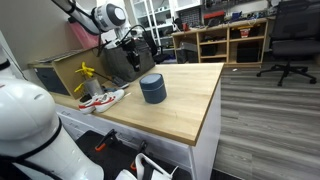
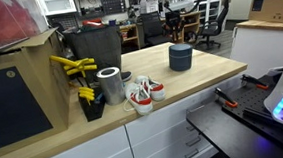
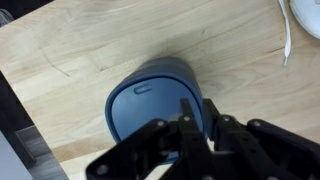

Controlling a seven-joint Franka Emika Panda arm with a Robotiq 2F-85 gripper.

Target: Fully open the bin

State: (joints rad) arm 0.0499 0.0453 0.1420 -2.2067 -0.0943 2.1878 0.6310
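The bin [image 1: 152, 88] is a small squat dark blue-grey cylinder standing on the wooden table, also seen in the other exterior view [image 2: 181, 56]. In the wrist view the bin [image 3: 150, 100] fills the middle, and its round lid lies flat and closed, with a small handle slot near its far edge. My gripper [image 3: 200, 130] hangs in the air above the bin, apart from it, with its two black fingers close together and nothing between them. In both exterior views the gripper [image 1: 130, 47] [image 2: 174, 23] is above and behind the bin.
A pair of white and red shoes [image 2: 143, 94] lies near a metal can [image 2: 110, 84]. Yellow tools [image 2: 72, 66] and a large dark tote [image 2: 94, 42] stand behind them. The table edge [image 1: 212, 120] is close to the bin.
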